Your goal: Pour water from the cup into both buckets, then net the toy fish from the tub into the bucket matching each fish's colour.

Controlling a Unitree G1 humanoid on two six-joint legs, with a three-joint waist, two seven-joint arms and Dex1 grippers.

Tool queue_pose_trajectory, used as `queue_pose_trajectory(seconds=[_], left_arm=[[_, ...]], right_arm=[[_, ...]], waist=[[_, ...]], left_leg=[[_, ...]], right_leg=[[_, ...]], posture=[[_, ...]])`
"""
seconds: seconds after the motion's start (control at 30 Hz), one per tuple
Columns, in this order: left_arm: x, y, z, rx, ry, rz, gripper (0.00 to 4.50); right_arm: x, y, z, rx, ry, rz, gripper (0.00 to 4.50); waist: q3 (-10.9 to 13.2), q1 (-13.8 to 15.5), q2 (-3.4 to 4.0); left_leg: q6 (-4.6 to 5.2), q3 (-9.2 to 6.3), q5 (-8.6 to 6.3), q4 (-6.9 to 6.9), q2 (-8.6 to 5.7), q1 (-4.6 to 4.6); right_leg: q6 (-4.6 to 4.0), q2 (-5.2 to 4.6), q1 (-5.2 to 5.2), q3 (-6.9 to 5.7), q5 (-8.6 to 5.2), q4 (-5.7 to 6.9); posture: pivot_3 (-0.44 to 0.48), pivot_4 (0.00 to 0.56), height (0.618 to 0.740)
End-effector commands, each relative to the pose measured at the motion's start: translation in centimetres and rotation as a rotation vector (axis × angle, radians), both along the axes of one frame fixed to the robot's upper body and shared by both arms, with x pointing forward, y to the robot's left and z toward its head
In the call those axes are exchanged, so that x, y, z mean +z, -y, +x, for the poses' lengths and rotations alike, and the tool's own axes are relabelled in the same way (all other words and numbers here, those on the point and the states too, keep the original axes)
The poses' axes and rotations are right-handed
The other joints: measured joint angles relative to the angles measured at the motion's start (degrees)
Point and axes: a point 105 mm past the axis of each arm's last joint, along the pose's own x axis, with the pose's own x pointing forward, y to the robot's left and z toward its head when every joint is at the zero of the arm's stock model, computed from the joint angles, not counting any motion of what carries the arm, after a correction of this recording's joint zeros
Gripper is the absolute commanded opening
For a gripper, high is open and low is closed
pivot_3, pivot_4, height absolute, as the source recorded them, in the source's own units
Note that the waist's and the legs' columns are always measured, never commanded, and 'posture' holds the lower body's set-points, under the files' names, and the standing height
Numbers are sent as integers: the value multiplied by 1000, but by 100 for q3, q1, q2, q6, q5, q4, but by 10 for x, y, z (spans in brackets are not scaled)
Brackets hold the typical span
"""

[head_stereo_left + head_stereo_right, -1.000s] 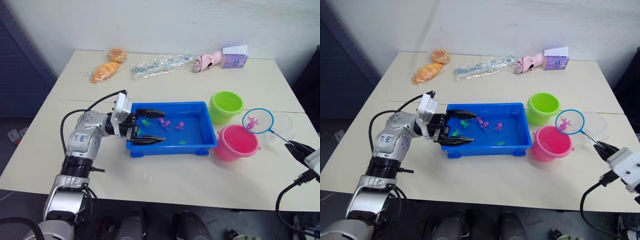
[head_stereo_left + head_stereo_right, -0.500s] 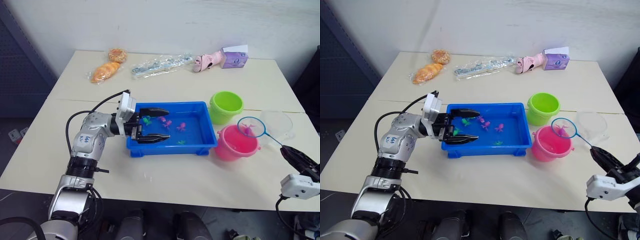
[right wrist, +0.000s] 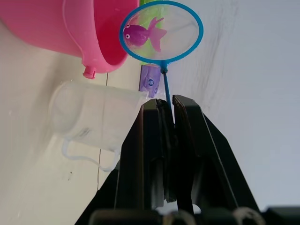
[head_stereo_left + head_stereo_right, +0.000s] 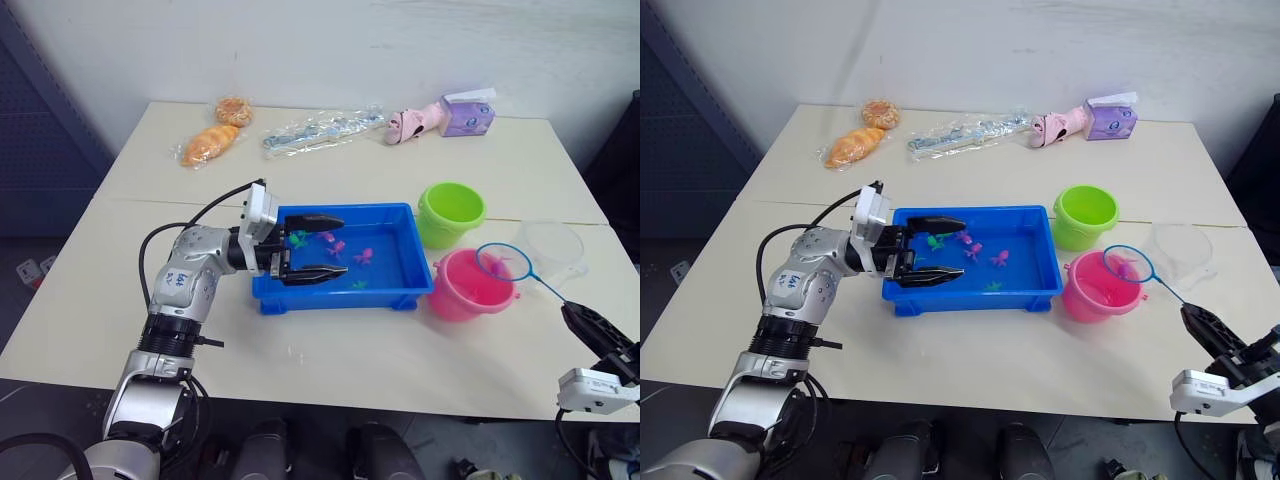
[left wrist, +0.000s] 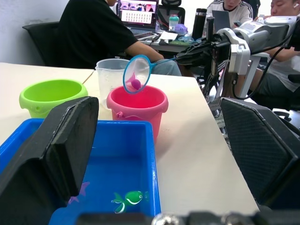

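Note:
My right gripper [image 3: 168, 108] is shut on the thin handle of the net [image 4: 505, 262], whose blue hoop hangs over the right rim of the pink bucket [image 4: 468, 286]. A pink toy fish [image 3: 140, 34] lies in the mesh. The lime green bucket [image 4: 451, 212] stands behind the pink one, and the clear cup [image 4: 551, 246] is to their right. The blue tub [image 4: 400, 290] holds several pink and green fish, among them a green one [image 5: 130, 198]. My left gripper [image 4: 325, 245] is open, its fingers reaching over the tub's left end.
At the table's far edge lie two bread pieces [image 4: 208, 143], a clear plastic packet [image 4: 320, 130], a pink toy [image 4: 415, 122] and a purple box [image 4: 468, 113]. In the left wrist view, people sit at desks beyond the table.
The net with the pink fish has dropped slightly lower and moved slightly left, at the pink bucket's rim. My left gripper has edged further over the tub.

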Motion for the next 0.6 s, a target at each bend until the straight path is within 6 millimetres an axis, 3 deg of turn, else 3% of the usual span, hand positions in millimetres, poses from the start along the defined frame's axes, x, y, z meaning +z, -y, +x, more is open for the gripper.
queue_pose_trajectory(seconds=[0.03, 0.1, 0.23, 0.33, 0.43, 0.6], left_arm=[[6, 3, -3, -11, 30, -8, 4429], [6, 3, -3, -12, 25, -9, 4429], [3, 5, -5, -23, 21, -1, 4429], [3, 6, -5, -24, 19, -3, 4429], [3, 6, -4, -23, 20, -5, 4429], [4, 7, -4, -18, 22, -8, 4429]], right_arm=[[8, -1, 0, 2, 38, -13, 0], [1, -11, 0, 46, 2, -1, 0], [14, 3, 2, -21, 59, -12, 0], [10, -9, 3, 24, 41, -5, 0], [17, 3, 5, -37, 82, -11, 0], [14, -4, 6, -7, 72, -6, 0]], waist=[[0, 0, 0], [0, -2, 1], [-1, -2, 2], [-1, -3, 3], [-1, -1, 3], [-1, -1, 3]], left_leg=[[0, 0, 0, 1, 0, 0], [0, 0, 0, 1, 0, 0], [1, 1, 1, 0, -1, 1], [1, 2, 1, 1, 0, 2], [1, 1, 1, -1, 1, 2], [1, 1, 1, 0, 1, 2]], right_leg=[[0, 0, 1, 0, 0, 0], [0, 0, 1, 0, 0, 0], [0, 0, 0, 2, 0, 1], [0, 0, 1, 2, 0, 1], [0, 1, 0, 2, 0, 2], [0, 1, 1, 2, 0, 2]], posture=[[0, 150, 740], [0, 150, 740], [0, 150, 740], [0, 150, 740], [0, 150, 740], [0, 150, 740]])
